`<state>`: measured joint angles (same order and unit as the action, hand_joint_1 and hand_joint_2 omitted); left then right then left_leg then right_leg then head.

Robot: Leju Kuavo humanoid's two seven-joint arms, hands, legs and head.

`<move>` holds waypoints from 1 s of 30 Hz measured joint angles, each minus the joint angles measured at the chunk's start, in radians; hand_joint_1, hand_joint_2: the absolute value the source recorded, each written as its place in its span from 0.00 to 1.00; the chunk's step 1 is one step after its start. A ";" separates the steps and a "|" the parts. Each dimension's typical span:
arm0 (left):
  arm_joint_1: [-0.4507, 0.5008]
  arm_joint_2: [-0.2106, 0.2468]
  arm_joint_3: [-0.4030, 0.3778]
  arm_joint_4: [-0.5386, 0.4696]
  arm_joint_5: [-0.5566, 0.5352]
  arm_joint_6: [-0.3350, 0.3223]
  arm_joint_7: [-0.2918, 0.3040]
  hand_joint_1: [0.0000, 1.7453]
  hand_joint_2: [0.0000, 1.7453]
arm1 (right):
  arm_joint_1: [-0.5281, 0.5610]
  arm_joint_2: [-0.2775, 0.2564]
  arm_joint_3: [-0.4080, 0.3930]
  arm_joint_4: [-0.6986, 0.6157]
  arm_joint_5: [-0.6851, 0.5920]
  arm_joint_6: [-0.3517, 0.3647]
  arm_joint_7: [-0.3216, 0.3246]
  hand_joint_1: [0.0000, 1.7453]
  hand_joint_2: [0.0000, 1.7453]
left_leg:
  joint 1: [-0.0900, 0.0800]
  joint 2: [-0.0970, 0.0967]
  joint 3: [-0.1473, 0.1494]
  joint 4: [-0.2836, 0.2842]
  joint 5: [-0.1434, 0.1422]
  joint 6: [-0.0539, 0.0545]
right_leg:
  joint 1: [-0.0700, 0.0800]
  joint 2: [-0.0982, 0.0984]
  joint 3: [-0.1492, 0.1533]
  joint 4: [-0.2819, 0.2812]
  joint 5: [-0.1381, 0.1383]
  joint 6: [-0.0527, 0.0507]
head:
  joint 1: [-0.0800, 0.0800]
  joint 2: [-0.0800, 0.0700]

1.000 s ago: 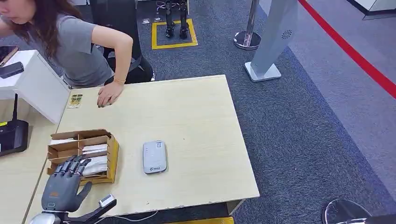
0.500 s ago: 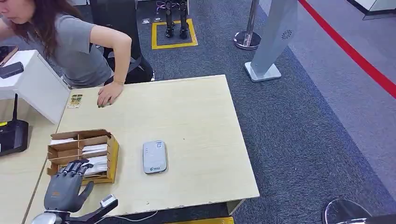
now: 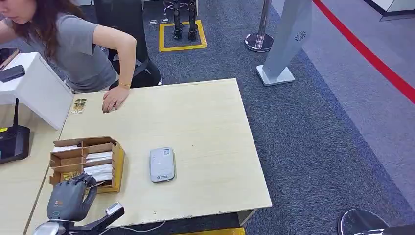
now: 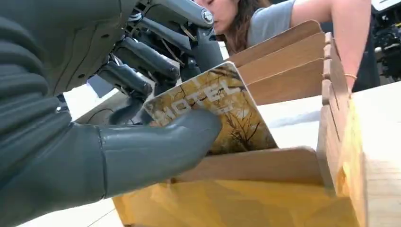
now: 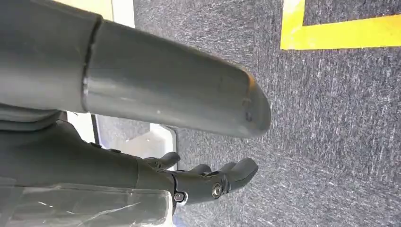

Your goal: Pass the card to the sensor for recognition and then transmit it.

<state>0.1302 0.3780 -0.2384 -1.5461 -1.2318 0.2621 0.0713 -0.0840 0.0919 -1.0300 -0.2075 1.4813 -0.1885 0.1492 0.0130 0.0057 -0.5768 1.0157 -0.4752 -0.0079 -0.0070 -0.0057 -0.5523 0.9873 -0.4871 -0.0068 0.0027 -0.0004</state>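
Note:
My left hand [image 3: 68, 199] sits at the near end of the cardboard card box [image 3: 116, 161] on the table's left side. In the left wrist view its thumb [image 4: 156, 146] and dark fingers [image 4: 142, 61] pinch a yellow card [image 4: 222, 113] printed "HOTEL", tilted up out of the box's [image 4: 283, 165] nearest compartment. White paper lies in the other compartments. The grey-white sensor [image 3: 162, 164] lies flat on the table to the right of the box. My right hand [image 5: 156, 175] hangs over dark carpet, its fingers apart and holding nothing.
A person leans over the far left corner, one hand [image 3: 113, 100] pressed on the tabletop [image 3: 205, 127]. Another card [image 3: 78, 105] lies beside that hand. A white box [image 3: 36, 90] and a black router [image 3: 13, 143] stand at the left.
My left hand's fingers, spread over the box before, have curled in and closed on the card. The hand has shifted slightly to the right.

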 joint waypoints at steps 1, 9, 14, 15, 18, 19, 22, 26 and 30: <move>0.000 0.000 0.000 0.000 0.001 0.000 0.000 1.00 1.00 | 0.000 0.000 0.000 0.000 0.000 0.000 0.000 0.00 0.00 | 0.000 0.000 0.000 0.000 0.000 0.000 | 0.000 0.000 0.000 0.000 0.000 0.000 | 0.000 0.000; -0.002 0.000 -0.002 0.000 0.003 0.002 -0.001 1.00 1.00 | 0.000 0.000 0.010 0.000 0.006 -0.002 0.005 0.00 0.00 | 0.000 0.000 0.000 0.000 0.000 0.000 | 0.000 0.000 0.000 0.000 0.000 0.000 | 0.000 0.000; -0.003 0.000 -0.004 -0.001 -0.015 0.012 0.000 1.00 1.00 | 0.000 0.000 0.016 0.000 0.010 -0.001 0.006 0.00 0.00 | 0.000 0.000 0.000 0.000 0.000 0.000 | 0.000 0.000 0.000 0.000 0.000 0.000 | 0.000 0.000; -0.004 -0.002 -0.005 -0.002 -0.028 0.016 0.004 1.00 1.00 | 0.000 0.000 0.016 0.000 0.010 0.000 0.006 0.00 0.00 | 0.000 0.000 0.000 0.000 0.000 0.000 | 0.000 0.000 0.000 0.000 0.000 0.000 | 0.000 0.000; -0.007 -0.006 -0.010 -0.016 -0.063 0.025 0.020 1.00 1.00 | 0.000 0.000 0.016 0.000 0.010 0.000 0.006 0.00 0.00 | 0.000 0.000 0.000 0.000 0.000 0.000 | 0.000 0.000 0.000 0.000 0.000 0.000 | 0.000 0.000; -0.010 -0.007 -0.011 -0.020 -0.067 0.027 0.022 1.00 1.00 | 0.000 0.000 0.016 0.000 0.010 0.000 0.006 0.00 0.00 | 0.000 0.000 0.000 0.000 0.000 0.000 | 0.000 0.000 0.000 0.000 0.000 0.000 | 0.000 0.000; -0.018 -0.009 -0.011 -0.039 -0.103 0.054 0.031 1.00 1.00 | 0.001 0.000 0.017 0.000 0.009 0.003 0.007 0.00 0.00 | 0.000 0.000 0.000 0.000 0.000 0.000 | 0.000 0.000 0.000 0.000 0.000 0.000 | 0.000 0.000; -0.059 -0.009 -0.011 -0.076 -0.147 0.098 0.034 1.00 1.00 | 0.001 0.001 0.017 0.000 0.006 0.003 0.009 0.00 0.00 | 0.000 -0.001 0.000 0.000 0.000 0.000 | 0.000 -0.001 0.000 0.000 0.000 0.000 | 0.000 0.000; -0.115 -0.009 -0.011 -0.107 -0.160 0.113 0.034 1.00 1.00 | 0.001 0.004 0.016 0.000 0.002 0.003 0.010 0.00 0.00 | 0.000 0.000 0.001 0.000 0.000 0.000 | 0.000 0.000 0.000 0.000 0.001 -0.001 | 0.000 0.000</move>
<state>0.0149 0.3689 -0.2499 -1.6533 -1.3920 0.3754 0.1053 -0.0832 0.0958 -1.0136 -0.2071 1.4835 -0.1858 0.1587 0.0131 0.0059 -0.5760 1.0159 -0.4747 -0.0079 -0.0070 -0.0059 -0.5519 0.9875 -0.4862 -0.0079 0.0027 -0.0004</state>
